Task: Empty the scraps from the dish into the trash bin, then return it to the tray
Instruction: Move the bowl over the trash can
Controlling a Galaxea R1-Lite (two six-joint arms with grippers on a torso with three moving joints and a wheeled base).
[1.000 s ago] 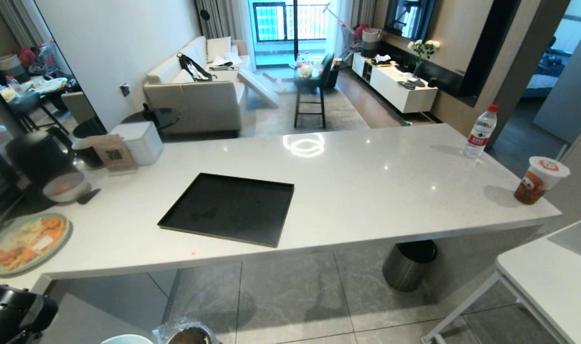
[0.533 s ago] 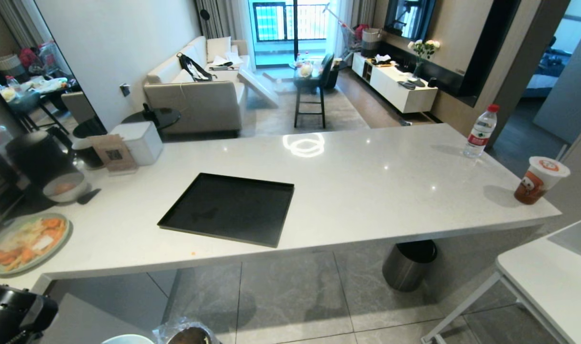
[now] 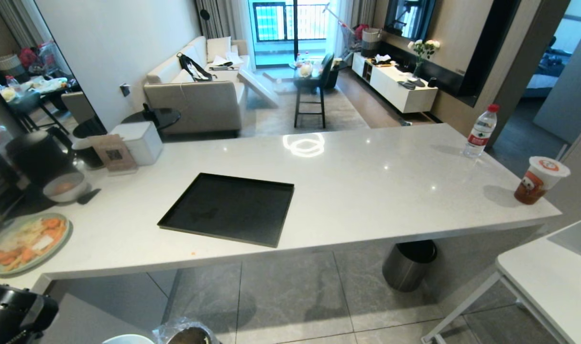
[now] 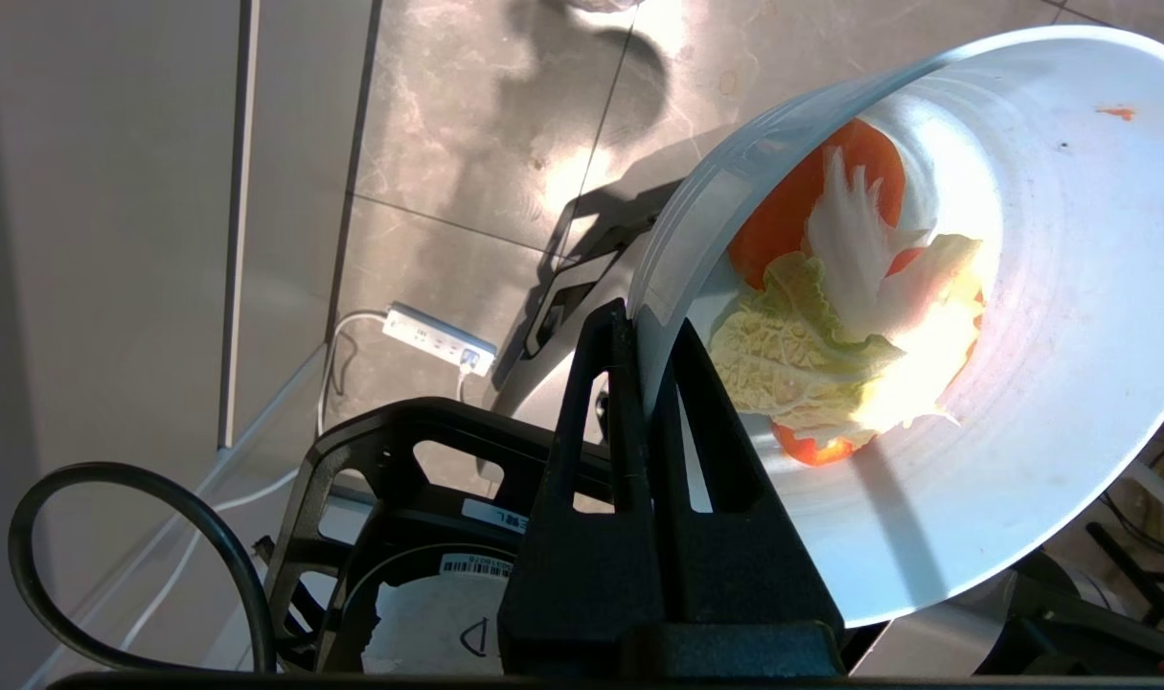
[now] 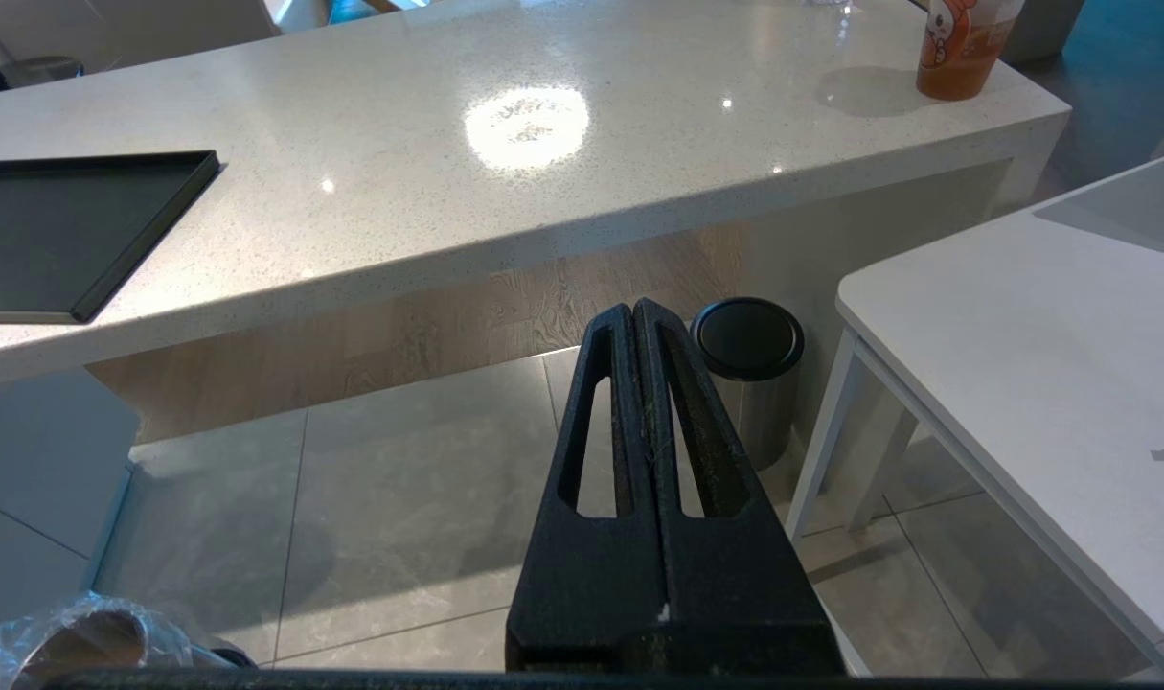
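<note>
Looking from our head, we see the tray (image 3: 228, 209) empty at centre, the bowl (image 3: 127, 339) and lined bin (image 3: 187, 334) at seven o'clock. Our left gripper (image 4: 647, 331) pinches the tilted bowl's rim, scraps (image 4: 845, 316) inside. Our right gripper (image 5: 634, 316) hangs pressed together, empty.

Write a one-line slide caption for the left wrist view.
Left tool clamps the tilted dish by its rim, scraps inside.

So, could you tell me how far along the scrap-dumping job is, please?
Done: the dish is off the tray, pinched at its rim by the left gripper. In hand: it is tilted, carrot and cabbage scraps still inside. Left: emptying into the lined trash bin, then returning it.
</note>
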